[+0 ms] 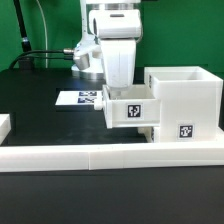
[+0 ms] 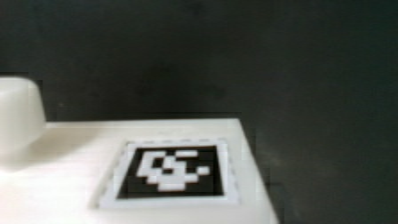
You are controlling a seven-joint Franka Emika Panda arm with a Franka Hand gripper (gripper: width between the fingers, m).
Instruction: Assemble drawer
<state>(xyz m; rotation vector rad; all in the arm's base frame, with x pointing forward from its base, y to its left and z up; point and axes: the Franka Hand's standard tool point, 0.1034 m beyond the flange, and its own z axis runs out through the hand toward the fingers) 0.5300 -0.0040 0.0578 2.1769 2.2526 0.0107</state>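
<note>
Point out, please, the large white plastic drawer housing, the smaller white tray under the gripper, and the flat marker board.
Large white plastic drawer housing (image 1: 192,100): exterior view, front wall.
Smaller white tray (image 1: 133,111): exterior view, tagged front face.
Flat marker board (image 1: 80,98): exterior view, printed top.

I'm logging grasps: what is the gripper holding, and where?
Cannot be told: the gripper sits over the small white plastic tray, fingertips hidden.

Arm upright, wrist down, fingers (image 1: 119,88) hidden

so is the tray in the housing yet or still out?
Partly in: the tray juts from the housing side, tagged face exposed. Depth cannot tell.
</note>
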